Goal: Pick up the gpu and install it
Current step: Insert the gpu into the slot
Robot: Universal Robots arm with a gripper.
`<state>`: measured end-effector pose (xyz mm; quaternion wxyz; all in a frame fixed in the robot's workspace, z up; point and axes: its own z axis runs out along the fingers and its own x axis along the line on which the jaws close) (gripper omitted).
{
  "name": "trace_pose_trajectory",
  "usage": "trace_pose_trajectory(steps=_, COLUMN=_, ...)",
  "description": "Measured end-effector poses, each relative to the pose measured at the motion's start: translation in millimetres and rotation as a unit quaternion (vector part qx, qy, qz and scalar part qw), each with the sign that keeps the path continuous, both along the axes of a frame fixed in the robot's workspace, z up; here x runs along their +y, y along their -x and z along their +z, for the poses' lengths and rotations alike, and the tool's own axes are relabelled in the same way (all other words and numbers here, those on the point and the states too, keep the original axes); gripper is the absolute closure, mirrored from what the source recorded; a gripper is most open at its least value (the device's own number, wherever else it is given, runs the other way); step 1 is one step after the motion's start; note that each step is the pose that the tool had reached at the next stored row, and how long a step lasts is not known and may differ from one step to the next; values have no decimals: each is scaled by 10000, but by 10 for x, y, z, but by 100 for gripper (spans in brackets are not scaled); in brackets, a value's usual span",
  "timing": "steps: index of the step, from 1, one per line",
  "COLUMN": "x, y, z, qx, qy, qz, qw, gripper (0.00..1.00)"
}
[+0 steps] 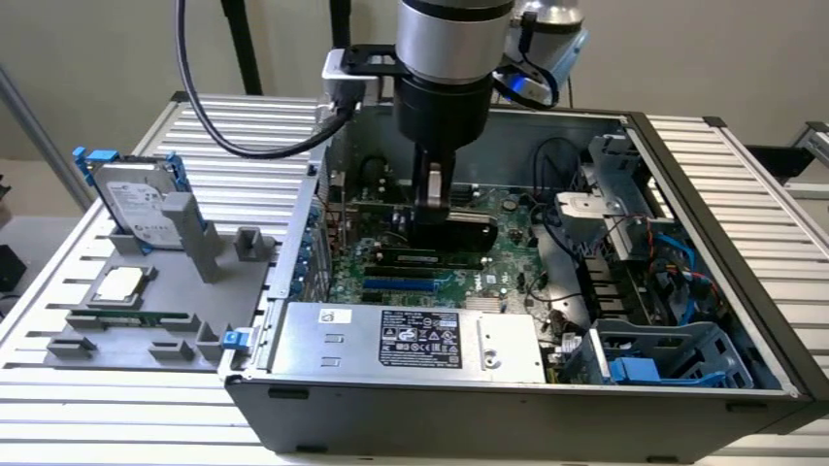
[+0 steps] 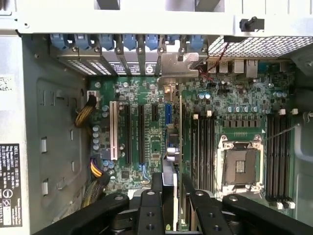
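An open computer case (image 1: 518, 408) lies on a slatted metal desk (image 1: 764, 194), its motherboard (image 1: 508, 264) facing up. The robot arm reaches straight down into the case. Its gripper (image 1: 436, 199) has its fingers (image 2: 156, 188) clamped on the gpu (image 1: 460, 236), one on each face of the card. The gpu stands upright on its long edge over the motherboard's expansion slots, black face towards the exterior camera. In the wrist view the gpu (image 2: 179, 142) shows edge-on, running from the gripper (image 2: 172, 191) to its silver bracket (image 2: 178, 66), which sits at the row of blue-clipped slot openings in the case's rear wall. I cannot tell whether the card is pressed fully into a slot. The empty CPU socket (image 2: 242, 164) lies beside the card. At the exterior view's left, outside the case, a grey holder (image 1: 169, 311) carries a hard drive (image 1: 136, 204) in a blue frame and a CPU chip (image 1: 119, 284).
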<state>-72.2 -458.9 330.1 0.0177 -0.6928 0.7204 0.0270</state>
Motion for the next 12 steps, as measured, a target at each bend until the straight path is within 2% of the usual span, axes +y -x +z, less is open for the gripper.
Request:
trace_pose_trajectory(steps=6, x=0, y=115, z=-109, qx=-4, qy=-2, qz=-28, qw=10000, gripper=100)
trace_pose_trajectory(steps=12, x=0, y=125, z=-219, qx=-4, qy=-8, qz=-67, qw=10000, gripper=100)
